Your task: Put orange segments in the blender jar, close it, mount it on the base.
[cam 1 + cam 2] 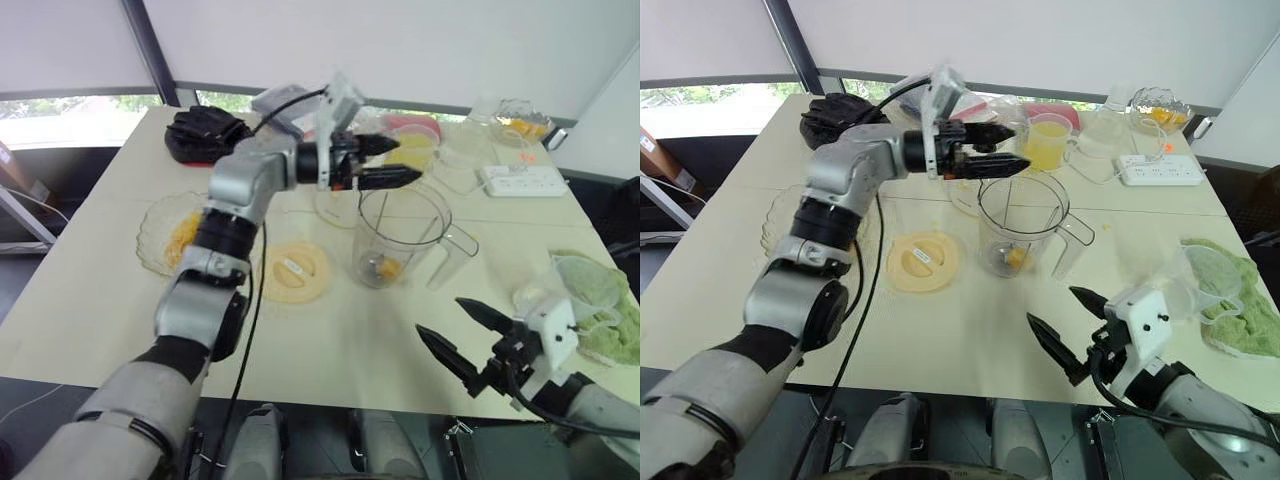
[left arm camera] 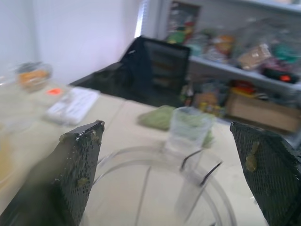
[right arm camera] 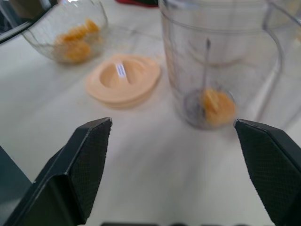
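Blender jar [image 1: 400,235]: upright, uncovered, mid-table [image 1: 340,340], handle to its right. One orange segment [image 3: 218,107] lies at the bottom by the blade shaft.

Lid [image 1: 293,272]: flat on the table, just left of the jar, not touching it.

Glass bowl [image 1: 148,222]: farther left, holds more orange segments.

Left gripper [image 1: 408,160]: fingers spread apart and empty, hanging over the jar's far-left rim. Bits of pulp cling to the finger pads [image 2: 84,155].

Right gripper [image 1: 440,315]: fingers spread wide and empty, low near the table's near edge, to the near right of the jar and well apart from it.
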Action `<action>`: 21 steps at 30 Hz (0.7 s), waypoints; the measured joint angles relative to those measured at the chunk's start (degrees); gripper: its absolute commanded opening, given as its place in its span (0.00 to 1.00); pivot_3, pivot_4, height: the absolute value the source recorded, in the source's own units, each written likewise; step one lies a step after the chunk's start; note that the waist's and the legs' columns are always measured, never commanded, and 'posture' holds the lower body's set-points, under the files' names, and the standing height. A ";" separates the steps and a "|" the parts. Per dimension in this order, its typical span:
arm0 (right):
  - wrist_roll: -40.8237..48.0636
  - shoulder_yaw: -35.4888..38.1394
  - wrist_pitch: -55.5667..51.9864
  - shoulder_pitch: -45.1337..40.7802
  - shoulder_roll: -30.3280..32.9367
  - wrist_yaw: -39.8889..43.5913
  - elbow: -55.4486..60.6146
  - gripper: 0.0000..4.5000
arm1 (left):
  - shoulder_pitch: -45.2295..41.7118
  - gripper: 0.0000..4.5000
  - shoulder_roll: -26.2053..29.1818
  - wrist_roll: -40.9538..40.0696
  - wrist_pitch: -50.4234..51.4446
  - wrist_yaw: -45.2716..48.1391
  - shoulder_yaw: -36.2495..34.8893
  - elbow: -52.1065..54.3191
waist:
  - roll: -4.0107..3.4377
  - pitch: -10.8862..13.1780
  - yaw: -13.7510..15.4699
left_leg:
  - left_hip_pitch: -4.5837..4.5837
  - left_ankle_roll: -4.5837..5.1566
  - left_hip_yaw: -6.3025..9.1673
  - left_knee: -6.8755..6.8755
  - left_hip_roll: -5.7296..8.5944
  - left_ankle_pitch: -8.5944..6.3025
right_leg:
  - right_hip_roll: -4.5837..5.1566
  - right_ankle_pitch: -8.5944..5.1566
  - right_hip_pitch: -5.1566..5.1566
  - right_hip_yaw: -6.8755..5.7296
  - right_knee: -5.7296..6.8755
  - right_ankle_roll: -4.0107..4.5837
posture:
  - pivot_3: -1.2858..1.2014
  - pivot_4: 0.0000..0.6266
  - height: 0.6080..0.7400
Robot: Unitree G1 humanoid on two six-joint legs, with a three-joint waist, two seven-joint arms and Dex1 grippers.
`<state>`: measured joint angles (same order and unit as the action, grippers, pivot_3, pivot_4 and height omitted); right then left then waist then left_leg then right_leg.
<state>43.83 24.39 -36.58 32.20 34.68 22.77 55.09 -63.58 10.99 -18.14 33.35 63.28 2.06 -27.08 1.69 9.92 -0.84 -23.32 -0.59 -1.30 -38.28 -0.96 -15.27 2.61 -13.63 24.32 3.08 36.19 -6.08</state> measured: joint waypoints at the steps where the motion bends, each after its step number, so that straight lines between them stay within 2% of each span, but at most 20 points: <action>1: -0.17 0.69 0.32 0.45 -0.38 -0.29 0.08 0.97 | 2.49 0.99 1.44 0.02 0.17 -0.36 0.00 2.53 | 0.00 0.00 -0.01 | 0.01 0.00 0.01 0.00 -0.01 0.00 | 0.00 0.00 0.00 0.00 0.00 0.01 | 0.52 0.24 1.00; 6: -3.35 3.89 3.95 3.00 -4.61 -1.98 -0.02 0.97 | 13.19 0.99 5.41 -0.16 4.34 -4.71 0.17 15.39 | -0.01 -0.01 0.62 | -0.05 0.00 0.04 -0.02 -0.01 0.00 | 0.07 -0.01 -0.01 0.00 -0.05 0.01 | 0.52 0.24 1.00; 10: -6.48 4.36 6.57 3.36 -9.85 -5.55 -0.21 0.97 | 21.33 0.99 6.57 -1.78 9.01 -8.93 0.08 25.21 | -0.03 -0.02 0.44 | -0.04 0.00 0.02 -0.02 -0.02 0.00 | 0.14 -0.02 -0.01 0.04 -0.08 0.03 | 0.52 0.24 1.00; 15: -12.98 4.07 11.45 3.50 -16.65 -10.20 -1.15 0.97 | 29.57 0.99 7.95 -3.84 12.72 -12.81 0.20 32.89 | -0.09 -0.05 0.22 | 0.01 0.00 0.02 -0.01 -0.02 0.00 | 0.11 -0.03 -0.01 0.04 -0.04 0.07 | 0.52 0.24 1.00; 21: -22.41 2.09 20.16 3.73 -24.39 -13.50 -7.24 0.97 | 38.44 0.99 15.06 -3.92 12.36 -12.61 1.64 39.81 | -0.45 -0.26 0.06 | 0.04 -0.01 -0.04 0.01 -0.19 0.00 | 0.13 -0.06 0.01 0.06 -0.05 0.14 | 0.52 0.24 1.00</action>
<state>21.41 26.48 -16.41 35.93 10.29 9.28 47.85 -25.14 26.06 -22.07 45.71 50.67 3.70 12.74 1.24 9.66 -0.78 -23.28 -0.60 -1.34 -38.26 -1.15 -15.27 2.74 -13.69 24.33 3.14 36.14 -5.94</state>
